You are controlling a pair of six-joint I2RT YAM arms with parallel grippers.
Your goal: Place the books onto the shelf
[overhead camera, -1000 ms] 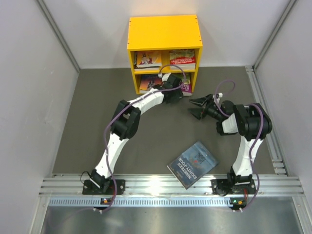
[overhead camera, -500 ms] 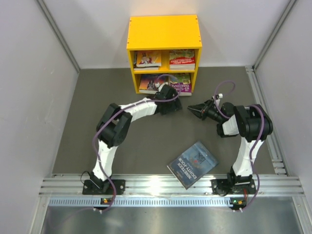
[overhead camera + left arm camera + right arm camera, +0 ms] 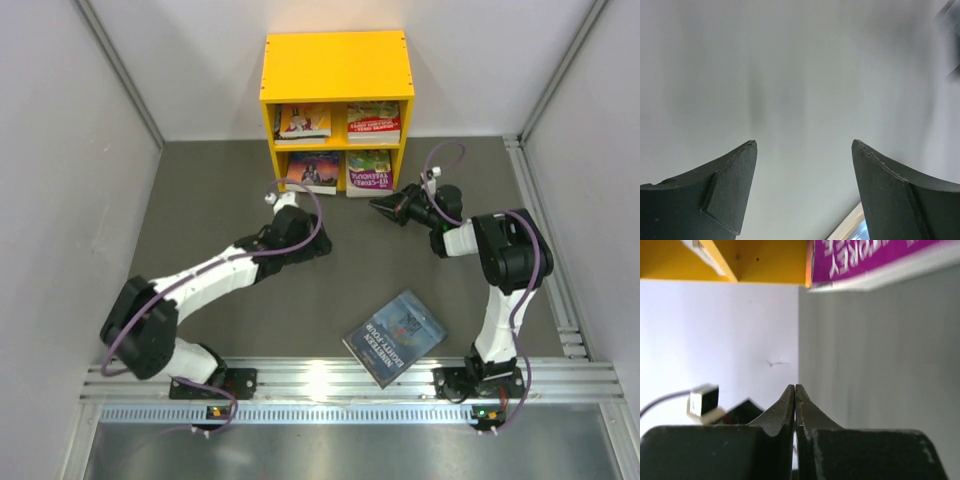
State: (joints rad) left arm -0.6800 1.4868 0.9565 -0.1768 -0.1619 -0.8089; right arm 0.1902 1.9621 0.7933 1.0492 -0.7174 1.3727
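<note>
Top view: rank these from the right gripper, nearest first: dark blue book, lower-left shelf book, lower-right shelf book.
From the right gripper:
1. Lower-right shelf book, just beyond its tips.
2. Lower-left shelf book, farther left.
3. Dark blue book, alone on the mat, near side.

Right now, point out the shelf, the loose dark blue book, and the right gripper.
shelf point(image 3: 337, 65): top external view, on its bare yellow top panel.
dark blue book point(image 3: 395, 338): top external view, middle of its cover.
right gripper point(image 3: 377, 205): top external view, at its shut fingertips.

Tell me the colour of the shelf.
The shelf is bright yellow, seen best in the top external view.
</note>
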